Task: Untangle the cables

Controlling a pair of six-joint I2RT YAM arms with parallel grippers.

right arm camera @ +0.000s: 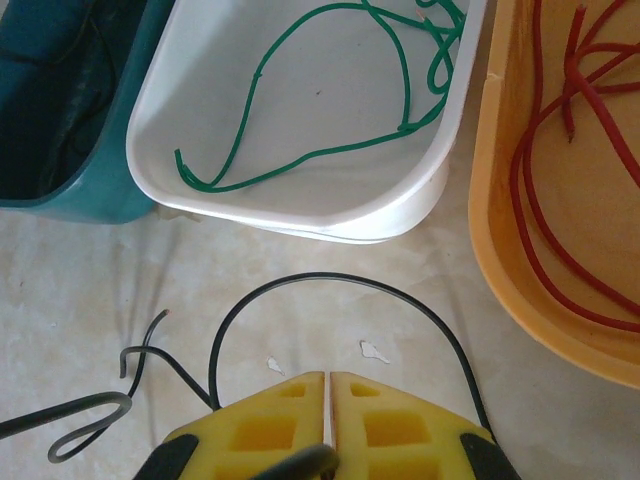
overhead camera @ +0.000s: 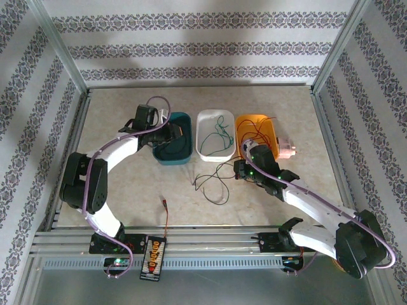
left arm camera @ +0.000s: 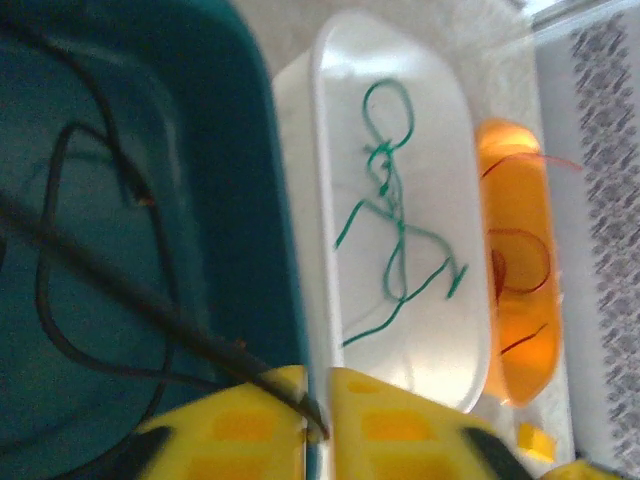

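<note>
**A:** Where are the cables right now?

**B:** Spread over 3 bins and the table. A black cable runs out of the teal bin and into the left gripper. The gripper's yellow pads are open around the cable's end, right above that bin. A black loop lies on the bin floor below.

**A:** And the other colours?

**B:** The green cable lies curled and knotted in the white bin, the middle of the 3. The red cables coil in the orange bin on the right.

**A:** What's out on the table?

**B:** A loose black cable arcs on the table just in front of the white bin. It curves around the tip of the right gripper. More dark strands trail off to that gripper's left.

**A:** Is the right one holding it?

**B:** Its 2 pads are pressed together, low over the table. I can't tell whether any wire is caught between them.

**A:** Anything else about?

**B:** A black board with orange plugs sits at the near edge between the arm bases, well apart from the bins.
</note>
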